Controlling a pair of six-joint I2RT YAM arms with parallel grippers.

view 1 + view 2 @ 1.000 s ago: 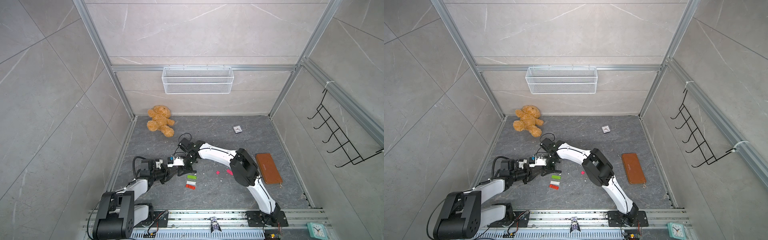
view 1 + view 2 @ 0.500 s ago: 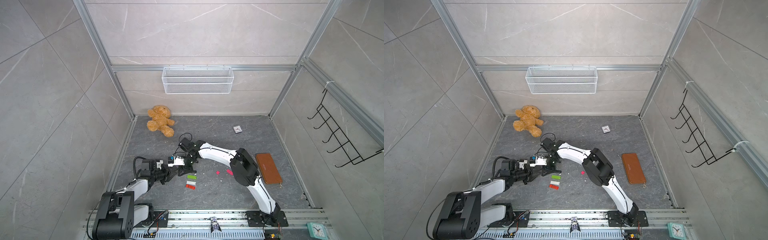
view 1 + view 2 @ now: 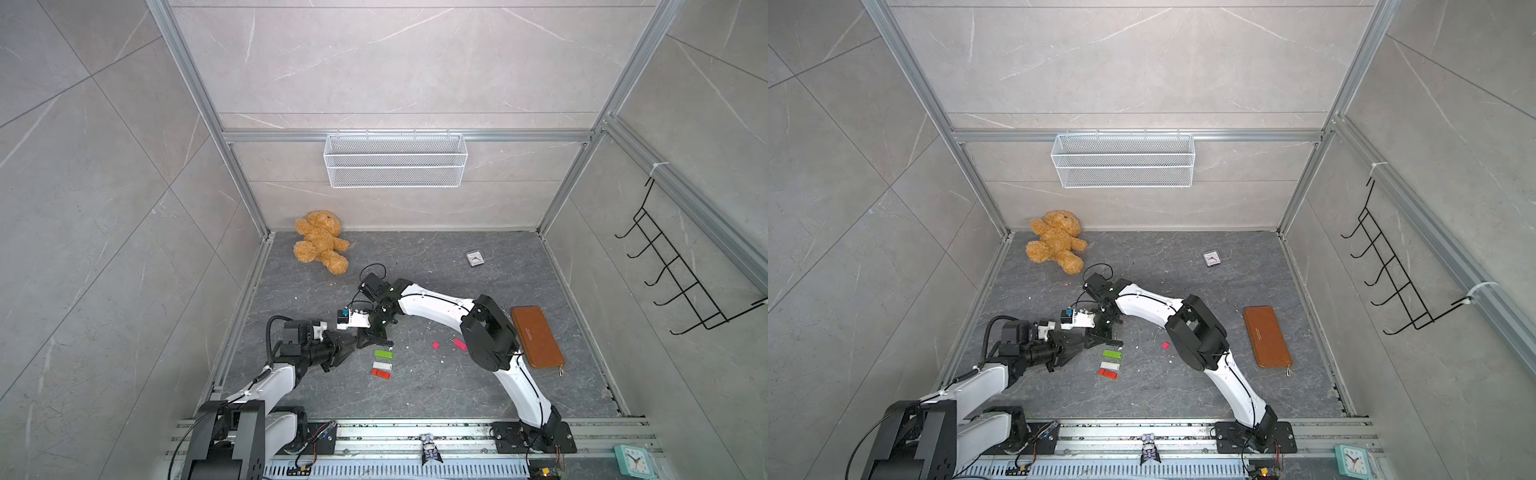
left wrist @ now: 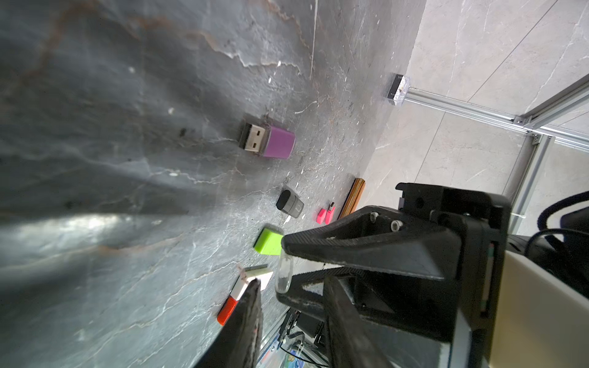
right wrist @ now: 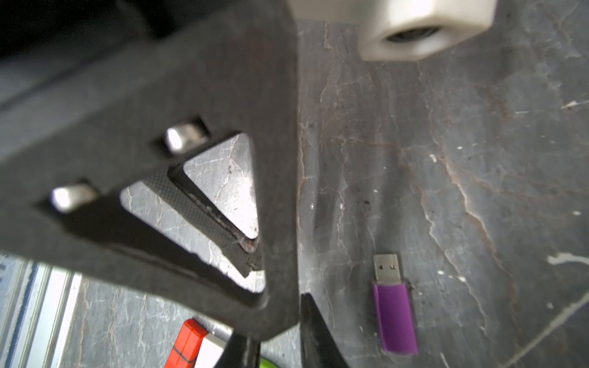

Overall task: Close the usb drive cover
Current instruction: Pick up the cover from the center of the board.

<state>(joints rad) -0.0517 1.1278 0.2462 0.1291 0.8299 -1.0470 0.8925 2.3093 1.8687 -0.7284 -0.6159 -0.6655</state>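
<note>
The purple usb drive (image 4: 267, 141) lies on the worktop (image 4: 111, 191), plug bare. My right tool (image 4: 281, 269) is narrow, pinching what looks like a clear cover (image 4: 283, 277). My left tool (image 3: 353, 340) stands part open, empty. So slight a pinch could let the cover twist against the plug.

Dark grey floor (image 3: 415, 266), veined white and rust; pale grey marbled walls (image 3: 395, 75). The purple drive (image 4: 277, 145) has a silver plug, and the cap (image 4: 283, 274) is clear. Beside them lie a green drive (image 3: 383, 354), a white drive (image 3: 382, 365) and a red drive (image 3: 380, 373), plus pink bits (image 3: 435, 345). Golden-brown teddy (image 3: 320, 245), rust-brown wallet (image 3: 537, 337), white mesh basket (image 3: 395, 166), black rack (image 3: 681, 282), teal clock (image 3: 629, 461). The arms (image 3: 432, 305) are white with black joints.
</note>
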